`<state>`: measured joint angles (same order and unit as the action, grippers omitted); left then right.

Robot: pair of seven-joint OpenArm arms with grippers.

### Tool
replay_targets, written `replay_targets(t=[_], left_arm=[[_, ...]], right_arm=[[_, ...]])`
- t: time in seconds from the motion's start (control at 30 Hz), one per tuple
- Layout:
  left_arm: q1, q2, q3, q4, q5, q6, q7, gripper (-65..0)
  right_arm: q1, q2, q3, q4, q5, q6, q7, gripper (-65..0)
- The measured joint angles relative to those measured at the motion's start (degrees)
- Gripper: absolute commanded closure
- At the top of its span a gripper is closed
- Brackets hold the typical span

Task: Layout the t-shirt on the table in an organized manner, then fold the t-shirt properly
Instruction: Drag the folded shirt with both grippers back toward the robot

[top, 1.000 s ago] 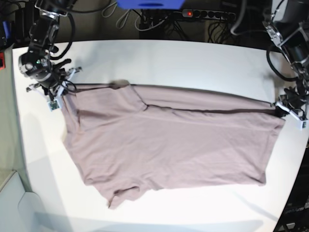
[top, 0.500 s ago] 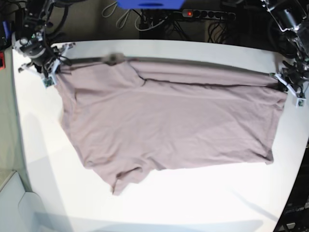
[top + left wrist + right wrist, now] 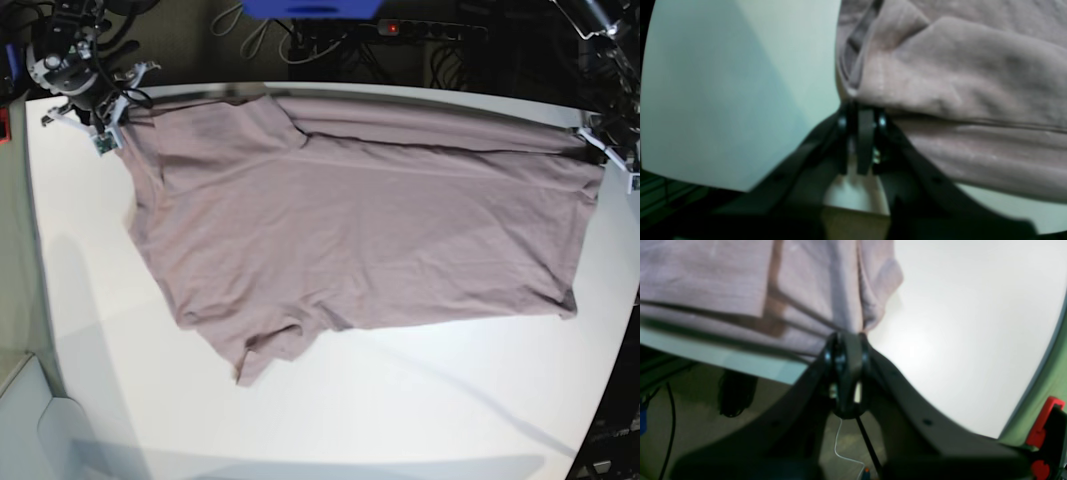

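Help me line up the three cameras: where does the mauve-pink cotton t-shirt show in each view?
Base: mauve-pink cotton t-shirt spread across the centre.
Left wrist: upper right, above the shut left claw.
Right wrist: upper left, above the shut right claw.
Shared landmark: matte white table.

**Colours on the folding rig**

The shirt (image 3: 350,220) is a plain dusty mauve-pink all over, no print, with seams that read a bit darker. The table (image 3: 400,400) is flat matte white. Both grippers (image 3: 860,113) (image 3: 846,343) look black up close. There's a blue box (image 3: 312,8) at the back and a red bit (image 3: 1045,421) near the edge.
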<state>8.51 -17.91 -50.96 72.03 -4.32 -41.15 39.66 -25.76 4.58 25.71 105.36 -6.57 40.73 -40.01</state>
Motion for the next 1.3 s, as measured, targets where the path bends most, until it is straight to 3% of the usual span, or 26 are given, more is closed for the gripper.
replay_targets(t=[0.07, 0.17, 0.23, 0.3, 0.43, 0.57, 1.0, 1.17, 1.3], left_arm=[[0.15, 0.37, -0.15, 0.09, 0.00, 0.20, -0.59, -3.1], [0.55, 0.48, -0.15, 0.17, 0.00, 0.52, -1.07, -14.0], [1.03, 0.46, -0.17, 0.37, 0.00, 0.87, -1.14, -23.3], [1.14, 0.46, -0.33, 0.37, -0.04, 0.87, -1.14, -28.1], [1.16, 0.48, -0.48, 0.63, -0.02, 1.01, -1.09, -29.1], [1.18, 0.50, -0.61, 0.85, -0.02, 1.01, -0.70, -29.3], [0.94, 0.79, -1.97, 0.83, -0.04, 0.81, -0.48, -29.5], [-0.13, 1.09, -8.07, 0.44, 1.51, 0.81, 1.86, -39.3], [-0.46, 0.96, -8.96, 0.44, 2.01, 1.03, 2.21, -47.6]], right_arm=[[0.00, -0.02, 0.00, -0.04, 0.00, 0.00, 0.02, 0.0], [0.00, -0.02, 0.00, -0.04, 0.00, 0.00, 0.00, 0.0], [0.00, 0.00, 0.11, -0.04, -0.07, 0.00, -0.02, -4.6], [0.00, 0.00, 0.11, -0.04, -0.50, -0.02, -0.31, -10.1], [0.00, 0.17, 0.33, -0.02, -1.03, -0.02, -0.66, -20.2], [-1.49, 0.33, 0.39, 1.11, -1.14, -0.04, -0.72, -25.7], [-2.32, 0.31, 2.27, 4.59, -1.05, -0.04, -0.81, -27.7], [1.11, 0.31, 7.26, 4.90, -1.38, -0.17, -1.27, -28.8], [5.75, 0.33, 10.75, 5.03, -1.64, -0.44, -1.40, -28.8]])
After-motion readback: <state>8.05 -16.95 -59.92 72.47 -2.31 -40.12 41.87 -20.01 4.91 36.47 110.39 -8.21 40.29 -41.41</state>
